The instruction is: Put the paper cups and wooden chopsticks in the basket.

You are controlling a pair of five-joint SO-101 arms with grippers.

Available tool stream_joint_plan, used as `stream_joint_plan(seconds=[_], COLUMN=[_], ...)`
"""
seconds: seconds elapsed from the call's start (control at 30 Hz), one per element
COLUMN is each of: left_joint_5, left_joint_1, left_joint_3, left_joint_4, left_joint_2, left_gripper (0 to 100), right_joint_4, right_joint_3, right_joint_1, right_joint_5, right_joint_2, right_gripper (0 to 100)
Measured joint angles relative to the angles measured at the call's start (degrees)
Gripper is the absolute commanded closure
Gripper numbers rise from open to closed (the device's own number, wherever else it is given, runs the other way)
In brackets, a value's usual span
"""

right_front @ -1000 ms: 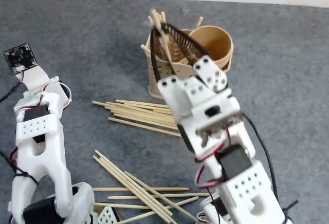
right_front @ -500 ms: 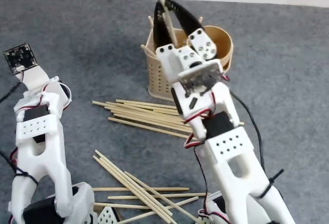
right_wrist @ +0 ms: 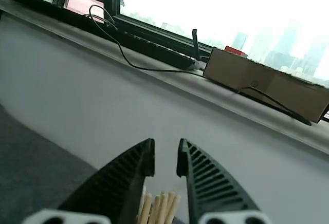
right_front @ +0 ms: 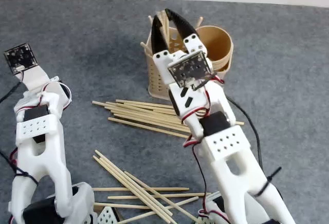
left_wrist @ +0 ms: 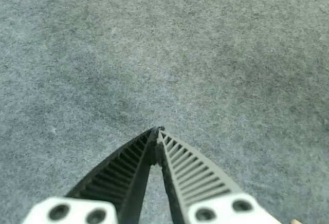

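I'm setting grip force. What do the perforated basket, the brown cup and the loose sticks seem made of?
Beige perforated basket: likely moulded plastic, matte, given its regular grid of holes. Tan round cup: seems paper, with a thin wall and dull surface. Pale thin chopsticks: apparently bare wood, light, matte, unvarnished.

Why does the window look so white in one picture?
Right wrist view: daylight through the window glares white, so the right arm's black ribbed plastic pincer reads as a dark shape against the pale wall below it. Left wrist view: the grey carpeted table is evenly lit, with no glare. High view: the loose wooden chopsticks cast only faint shadows.
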Motion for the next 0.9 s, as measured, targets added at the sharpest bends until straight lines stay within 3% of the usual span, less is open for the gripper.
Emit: stream_joint_plan(seconds=[0.37, 0.67, 0.9], left_joint_5=[0.0, 0.0, 0.0], left_joint_1=[0.0, 0.0, 0.0], left_joint_3=[0.0, 0.0, 0.0], left_joint_4=[0.0, 0.0, 0.0], left_joint_2=[0.0, 0.0, 0.0], left_gripper=[99, 99, 99], right_joint_4=[19.4, 33.4, 49.1], right_joint_3=[2.5, 12.0, 15.2], right_joint_1=[-0.2, -11.2, -14.7], right_joint_5=[0.0, 0.1, -2.4], right_joint_2=[-14.9, -29.7, -35.3], right_gripper=[91.1, 91.1, 90.8])
